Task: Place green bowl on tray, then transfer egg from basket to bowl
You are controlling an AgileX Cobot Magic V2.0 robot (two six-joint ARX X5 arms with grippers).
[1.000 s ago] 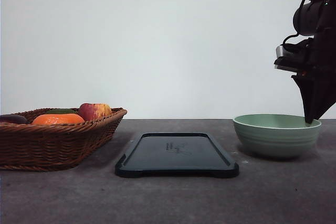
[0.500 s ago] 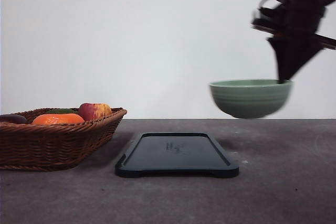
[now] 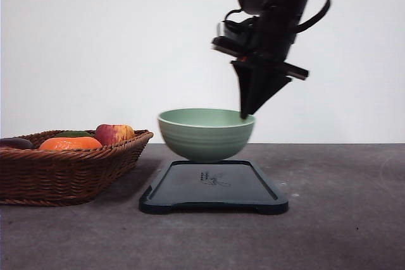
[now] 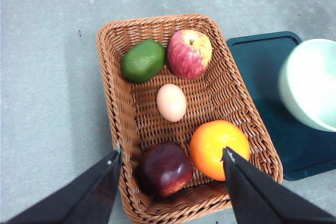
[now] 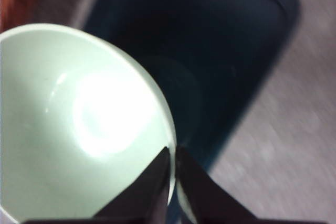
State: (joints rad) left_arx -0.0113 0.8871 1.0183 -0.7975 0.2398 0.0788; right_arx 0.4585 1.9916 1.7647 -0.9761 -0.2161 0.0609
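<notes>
Front camera footage has the right gripper point(image 3: 244, 115) pinching the rim of the green bowl point(image 3: 205, 134), fingers closed tight on its right edge, and the bowl hangs over the tray point(image 3: 213, 203), its base at or just above the tray's far edge; whether it touches cannot be told from this angle. To the left sits the basket point(image 3: 69, 175), where just the tops of an apple point(image 3: 114, 134), an orange point(image 3: 69, 143) and a dark fruit point(image 3: 16, 143) clear the braided rim. The left wrist view looks straight down into that basket point(image 4: 118, 108) and reveals more: an egg point(image 4: 171, 102) lies near the middle, with a green fruit point(image 4: 143, 60) and the apple point(image 4: 189, 53) on one side of it, the orange point(image 4: 219, 141) and a dark red fruit point(image 4: 165, 168) on the other. The left gripper point(image 4: 171, 156) hangs above the basket, fingers spread wide and holding nothing. Beside the basket, the bowl point(image 4: 311, 83) shows over the tray point(image 4: 268, 77). The right wrist view shows the two fingertips point(image 5: 160, 169) nipping the bowl's rim point(image 5: 167, 114), one inside and one outside, dark tray point(image 5: 220, 51) below.
</notes>
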